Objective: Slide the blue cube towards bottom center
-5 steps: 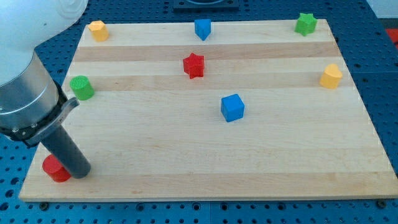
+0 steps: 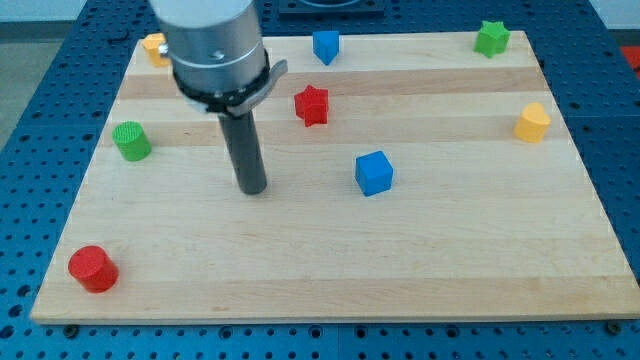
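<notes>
My tip (image 2: 253, 189) is seen set down on the bench (image 2: 330, 270), left of the middle of the board, with the dark rod rising up to the grey arm housing. No gripper is fitted, so nothing is clenched or grasped; the rod's end touches no block.

From my tip, the blue cube (image 2: 374, 172) is found at about 3 o'clock, well apart, with bare wood between them. It lies near the board's centre, slightly toward the view's right. The red star (image 2: 312, 105) is placed at about 1 o'clock, near the rod. The green cylinder (image 2: 131, 141) is seen at about 10 o'clock, near the view's left edge. The red cylinder (image 2: 92, 268) sits at about 8 o'clock, in the bottom left corner.

Farther out, an orange block (image 2: 153, 46), partly hidden by the arm, lies at 11 o'clock. A second blue block (image 2: 325, 46) is placed at 1 o'clock by the top edge. The green star (image 2: 491, 38) occupies the top right corner, and the yellow block (image 2: 532, 122) lies at 2 o'clock by the right edge.
</notes>
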You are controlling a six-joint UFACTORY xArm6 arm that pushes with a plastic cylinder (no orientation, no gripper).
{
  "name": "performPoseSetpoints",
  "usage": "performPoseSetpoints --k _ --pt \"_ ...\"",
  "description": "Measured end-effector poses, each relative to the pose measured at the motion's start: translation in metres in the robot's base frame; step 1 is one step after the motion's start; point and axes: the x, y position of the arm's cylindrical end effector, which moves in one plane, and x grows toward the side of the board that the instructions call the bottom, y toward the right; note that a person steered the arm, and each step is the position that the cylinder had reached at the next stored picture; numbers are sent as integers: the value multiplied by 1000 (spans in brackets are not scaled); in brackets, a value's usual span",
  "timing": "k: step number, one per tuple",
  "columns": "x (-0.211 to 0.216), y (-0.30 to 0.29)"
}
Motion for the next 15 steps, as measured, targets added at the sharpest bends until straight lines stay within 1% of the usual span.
performPoseSetpoints --k 1,2,4,5,7,8,11,12,13,14,15 --pt "-23 24" --pt "-32 59" --pt "-34 142" --pt "-34 167" --pt "-27 170" --pt "-23 161" --pt "-13 100" --pt "7 85" --pt "27 82" --pt "30 82" --pt "15 94"
